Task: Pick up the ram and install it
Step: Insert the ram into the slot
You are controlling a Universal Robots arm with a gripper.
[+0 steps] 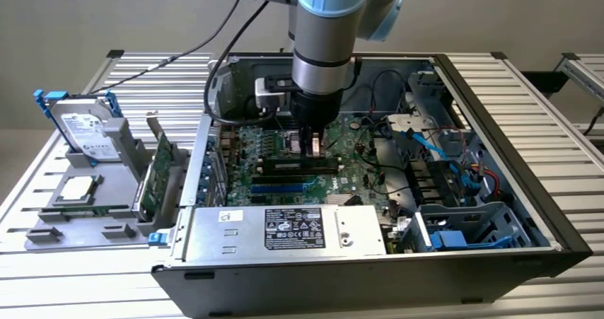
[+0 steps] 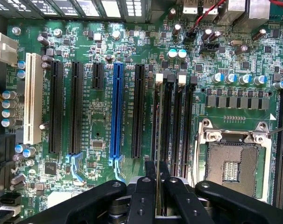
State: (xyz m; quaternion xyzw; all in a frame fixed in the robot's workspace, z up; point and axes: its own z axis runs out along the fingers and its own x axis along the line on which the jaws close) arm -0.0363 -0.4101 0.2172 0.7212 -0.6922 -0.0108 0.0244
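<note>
The gripper [image 2: 157, 169] is closed almost fully, pinching the ram [image 2: 157, 189] by its flat faces. In the wrist view the stick shows edge-on as a thin line between the dark fingers. It hangs roughly in line with the bank of black memory slots [image 2: 174, 126] on the motherboard; I cannot tell whether its lower edge touches a slot. From here the likely trouble is alignment. If the stick sits slightly off the slot's line or tilts in such a narrow pinch, pushing down could jam it on the slot wall, bend it or make it slip in the grip. A notch facing the wrong end, or a white latch [image 2: 159, 78] left closed, would also stop it seating. The processor socket [image 2: 235, 163] lies just beside the slots and is open to a stray knock. In the exterior view the arm [image 1: 321, 50] comes straight down from twelve o'clock into the middle of the open computer case [image 1: 514, 199], wrist vertical. A hard drive [image 1: 85, 131] stands on the worktop [image 1: 56, 276] toward nine o'clock.
</note>
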